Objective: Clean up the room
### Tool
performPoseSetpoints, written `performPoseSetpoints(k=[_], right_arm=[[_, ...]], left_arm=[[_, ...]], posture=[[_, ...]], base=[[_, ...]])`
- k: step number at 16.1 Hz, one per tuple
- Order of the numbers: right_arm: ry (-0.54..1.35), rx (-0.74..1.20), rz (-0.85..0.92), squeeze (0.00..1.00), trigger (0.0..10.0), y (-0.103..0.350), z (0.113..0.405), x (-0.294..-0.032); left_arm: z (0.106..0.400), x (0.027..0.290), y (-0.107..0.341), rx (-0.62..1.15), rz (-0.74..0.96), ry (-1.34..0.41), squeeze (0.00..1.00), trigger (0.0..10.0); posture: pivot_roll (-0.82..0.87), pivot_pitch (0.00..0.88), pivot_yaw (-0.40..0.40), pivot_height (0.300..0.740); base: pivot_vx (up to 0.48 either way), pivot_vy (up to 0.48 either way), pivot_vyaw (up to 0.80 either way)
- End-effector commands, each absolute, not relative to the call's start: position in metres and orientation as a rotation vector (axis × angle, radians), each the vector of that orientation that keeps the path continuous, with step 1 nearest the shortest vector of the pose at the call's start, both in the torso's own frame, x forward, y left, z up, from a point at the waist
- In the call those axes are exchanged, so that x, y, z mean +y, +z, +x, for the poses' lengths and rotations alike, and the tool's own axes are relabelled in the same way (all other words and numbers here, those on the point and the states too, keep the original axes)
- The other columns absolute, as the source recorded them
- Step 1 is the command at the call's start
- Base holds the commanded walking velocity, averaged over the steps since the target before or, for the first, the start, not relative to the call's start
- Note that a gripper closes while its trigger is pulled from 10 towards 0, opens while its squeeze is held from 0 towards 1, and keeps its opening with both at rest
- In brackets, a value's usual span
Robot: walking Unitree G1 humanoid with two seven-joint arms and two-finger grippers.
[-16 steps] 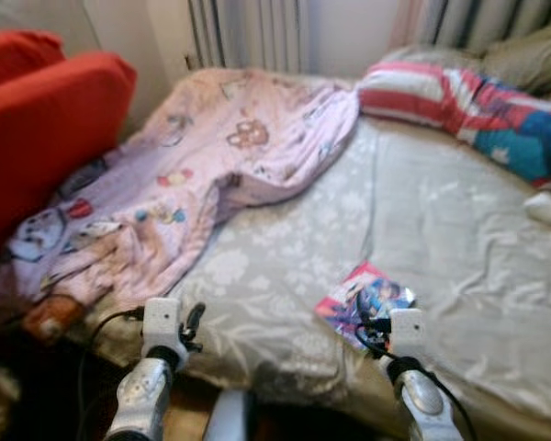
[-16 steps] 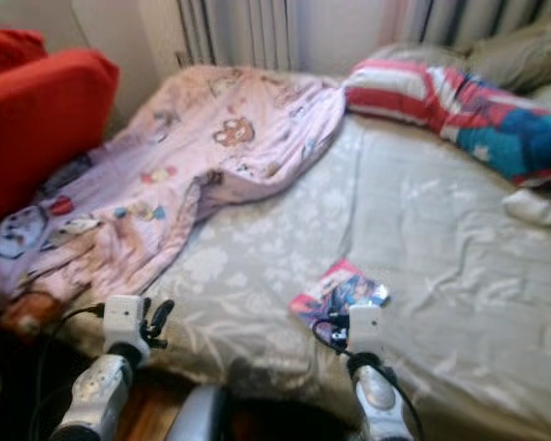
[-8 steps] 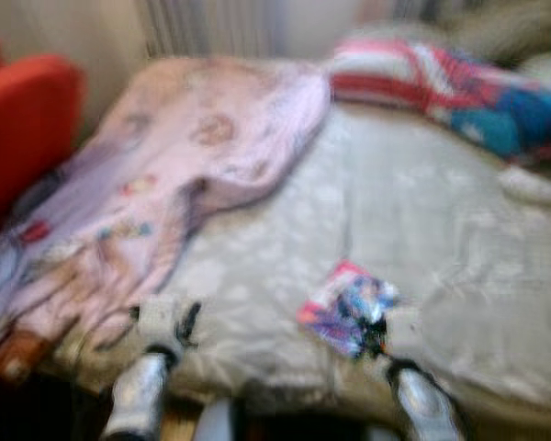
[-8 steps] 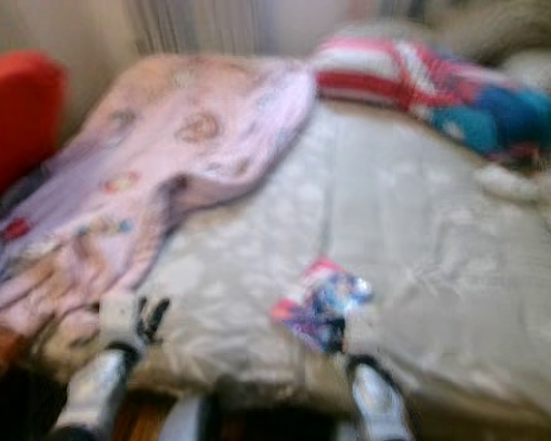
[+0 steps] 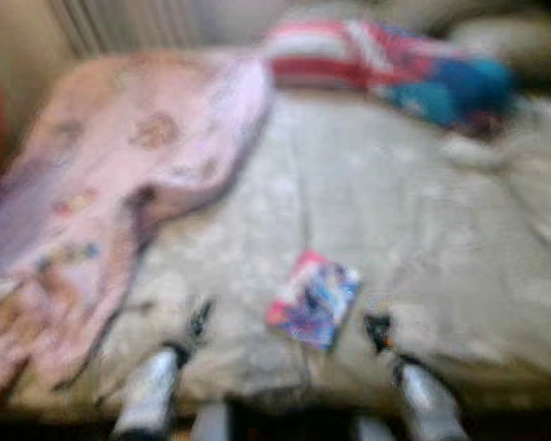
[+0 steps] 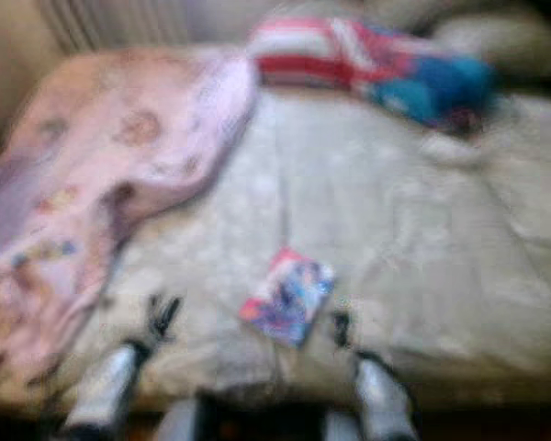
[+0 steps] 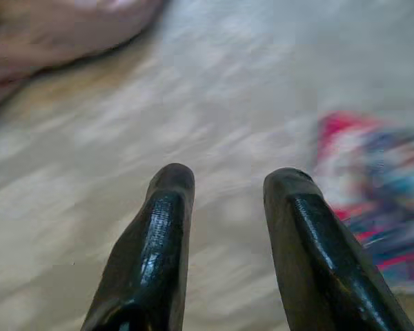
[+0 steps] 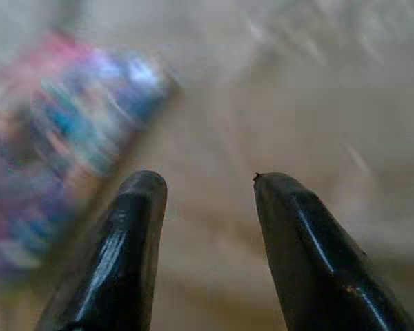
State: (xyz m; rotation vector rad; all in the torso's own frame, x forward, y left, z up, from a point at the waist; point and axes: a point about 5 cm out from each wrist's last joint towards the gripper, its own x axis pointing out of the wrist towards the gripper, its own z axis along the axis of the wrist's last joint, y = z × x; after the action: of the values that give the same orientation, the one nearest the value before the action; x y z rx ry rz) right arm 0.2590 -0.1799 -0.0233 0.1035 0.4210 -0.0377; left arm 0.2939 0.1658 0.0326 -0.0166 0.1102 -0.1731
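Blurred head views: colourful booklet [image 5: 313, 299] flat on the pale grey bed [image 5: 422, 220] at lower centre of the frame, pink printed blanket [image 5: 119, 175] heaped across the upper left, striped red, white and blue pillow [image 5: 386, 69] along the top. Left pincer [image 5: 199, 322] low, left of centre, above the bedsheet just left of the booklet, fingers [image 7: 167, 227] parted and empty. Right pincer [image 5: 378, 329] low, right of centre, just beside the booklet's right edge, likewise spread with nothing between its fingers [image 8: 139, 227].
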Motion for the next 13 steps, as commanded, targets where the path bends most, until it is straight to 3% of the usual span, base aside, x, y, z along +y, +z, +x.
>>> performPoseSetpoints(k=[1,2,3,4,8,13], right_arm=[[0.019,0.418,0.18,0.0,10.0,-0.018,0.269,-0.158],[0.018,0.429,0.231,0.0,10.0,-0.016,0.274,-0.155],[0.019,0.438,0.281,0.11,10.0,-0.014,0.278,-0.152],[0.027,0.437,0.312,1.0,10.0,-0.013,0.281,-0.149],[0.091,0.433,0.436,1.0,10.0,-0.001,0.296,-0.134],[0.054,0.416,0.516,1.0,10.0,0.003,0.301,-0.133]], left_arm=[[0.282,0.183,0.024,0.148,0.009,-0.144,0.0,10.0],[0.284,0.181,0.028,0.128,0.007,-0.153,0.0,10.0],[0.285,0.179,0.033,0.103,0.007,-0.16,0.0,10.0],[0.287,0.178,0.038,0.084,0.005,-0.164,0.0,10.0],[0.3,0.172,0.068,-0.021,-0.002,-0.173,0.0,10.0],[0.28,0.178,0.075,-0.034,0.02,-0.176,0.0,10.0]], posture=[[0.11,0.19,0.048,0.626],[0.13,0.199,0.048,0.626],[0.14,0.208,0.05,0.626],[0.15,0.217,0.051,0.626],[0.2,0.266,0.058,0.626],[0.25,0.327,0.065,0.626]], base=[[0.0,0.0,0.0],[0.0,0.0,0.0],[0.0,0.0,0.0],[0.0,0.0,0.0],[0.0,0.0,0.0],[0.0,0.0,0.0]])
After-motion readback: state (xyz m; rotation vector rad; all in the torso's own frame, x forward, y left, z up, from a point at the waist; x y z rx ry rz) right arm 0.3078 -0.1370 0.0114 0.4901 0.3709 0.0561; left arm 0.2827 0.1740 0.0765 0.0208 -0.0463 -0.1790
